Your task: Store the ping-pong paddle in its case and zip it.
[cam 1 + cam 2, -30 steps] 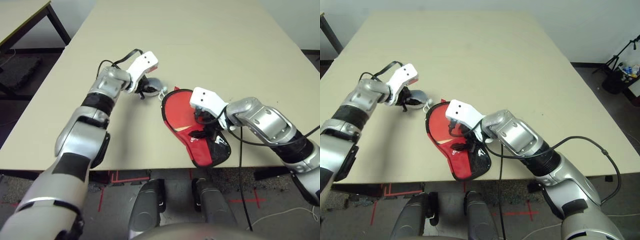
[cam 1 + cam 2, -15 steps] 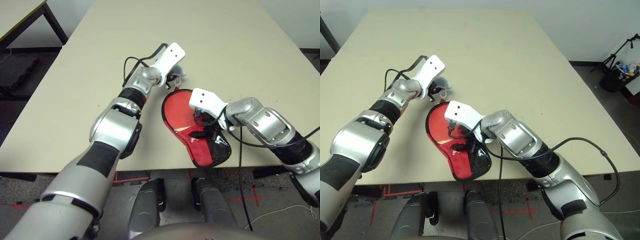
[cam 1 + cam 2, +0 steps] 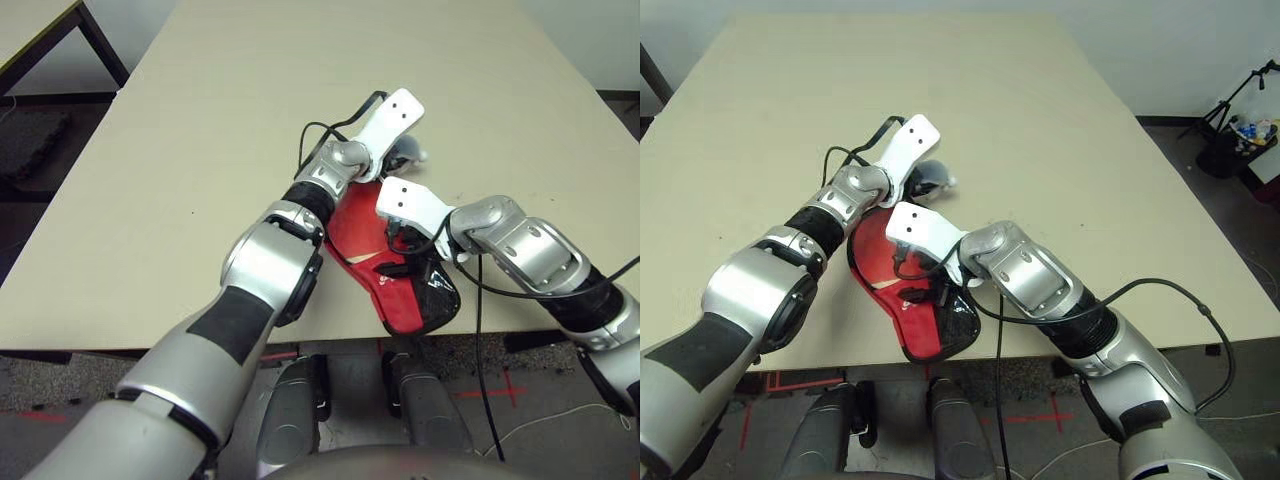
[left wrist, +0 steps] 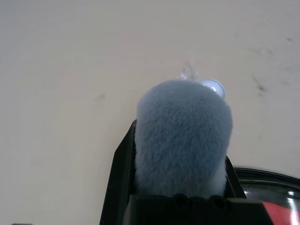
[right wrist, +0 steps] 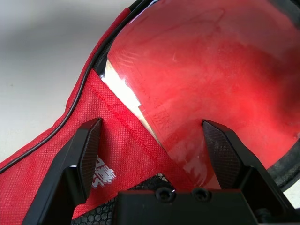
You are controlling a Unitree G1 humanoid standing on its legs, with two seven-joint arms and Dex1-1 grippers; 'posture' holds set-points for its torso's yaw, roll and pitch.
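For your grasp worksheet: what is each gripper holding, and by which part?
The left gripper is shut on a grey fuzzy object, gripped at its lower end. The right gripper, fingers open, holds nothing above the red-faced ping-pong paddle in its red fabric case.

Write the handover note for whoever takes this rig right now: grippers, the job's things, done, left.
Left gripper: shut on a grey fuzzy object with a clear tag, held above the table beyond the case.
Right gripper: open, fingers straddling the paddle's face and the case flap.
Round red-faced ping-pong paddle: lying inside the red fabric zip case near the table's front edge.
Done: paddle in the case.
Left: zip the case.
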